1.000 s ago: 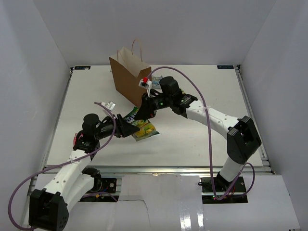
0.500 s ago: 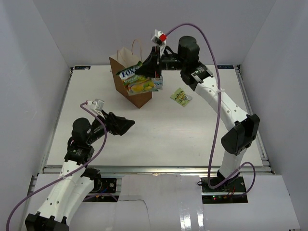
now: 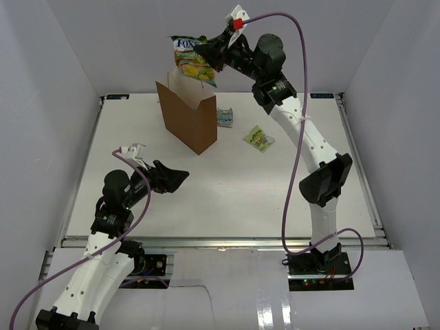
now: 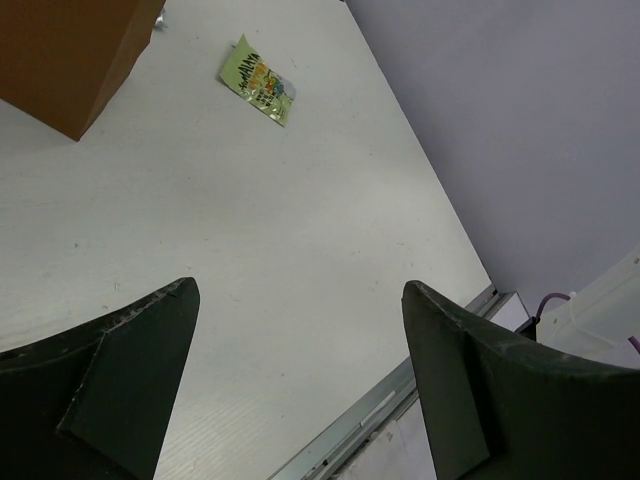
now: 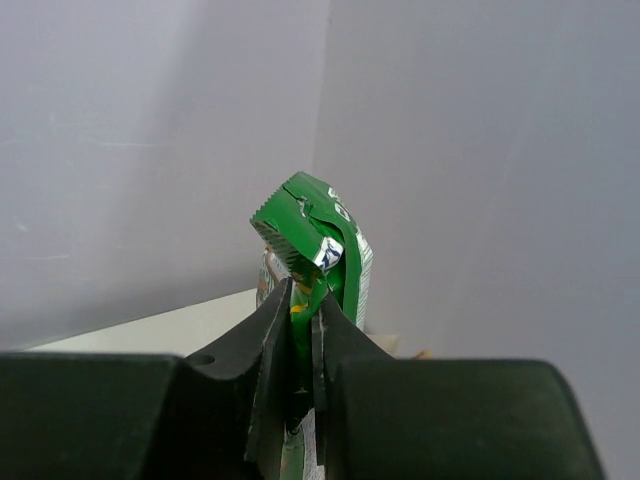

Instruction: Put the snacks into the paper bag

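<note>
Packet (image 3: pixel 193 62) is raised higher than before, now held over bag (image 3: pixel 187 117) mouth at far left, clamped in R gripper (image 3: pixel 208 53) for a drop. L gripper (image 3: pixel 175 177) is parked near, spread wide, w/ nothing.

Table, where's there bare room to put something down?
Free: the broad table middle between the left gripper and the right arm, and the strip left of the bag. Crowded: right of the bag, where a grey-blue packet and a green packet lie.
</note>
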{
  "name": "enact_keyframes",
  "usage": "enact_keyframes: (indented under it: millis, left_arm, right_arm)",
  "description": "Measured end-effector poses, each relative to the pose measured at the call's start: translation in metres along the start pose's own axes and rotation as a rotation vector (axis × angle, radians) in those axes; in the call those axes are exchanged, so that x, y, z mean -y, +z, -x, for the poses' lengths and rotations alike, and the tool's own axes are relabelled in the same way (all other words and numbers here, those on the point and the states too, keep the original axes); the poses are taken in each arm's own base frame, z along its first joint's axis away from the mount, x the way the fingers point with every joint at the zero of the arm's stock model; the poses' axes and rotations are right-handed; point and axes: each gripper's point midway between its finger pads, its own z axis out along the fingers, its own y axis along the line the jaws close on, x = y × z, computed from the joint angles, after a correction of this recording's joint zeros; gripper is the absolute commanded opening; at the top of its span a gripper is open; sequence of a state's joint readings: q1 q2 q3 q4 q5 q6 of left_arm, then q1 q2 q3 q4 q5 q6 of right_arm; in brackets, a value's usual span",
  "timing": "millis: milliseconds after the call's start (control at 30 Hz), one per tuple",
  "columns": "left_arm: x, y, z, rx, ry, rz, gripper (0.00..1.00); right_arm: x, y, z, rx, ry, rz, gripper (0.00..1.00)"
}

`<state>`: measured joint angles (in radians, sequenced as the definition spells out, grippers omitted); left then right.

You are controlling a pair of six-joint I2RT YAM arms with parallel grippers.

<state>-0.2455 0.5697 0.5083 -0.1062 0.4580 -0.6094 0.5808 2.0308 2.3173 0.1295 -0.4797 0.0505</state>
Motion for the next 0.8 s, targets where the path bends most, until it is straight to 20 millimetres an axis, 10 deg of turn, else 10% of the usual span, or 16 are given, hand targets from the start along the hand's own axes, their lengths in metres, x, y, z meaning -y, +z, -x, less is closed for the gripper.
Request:
enact_keyframes:
  millis: [800]
  left_arm:
    - [-0.017, -0.003, 0.0, 0.021, -0.055, 0.103, 0.96]
  right_arm:
    - [0.009, 0.036, -0.105, -0.083, -0.129, -0.145, 0.22]
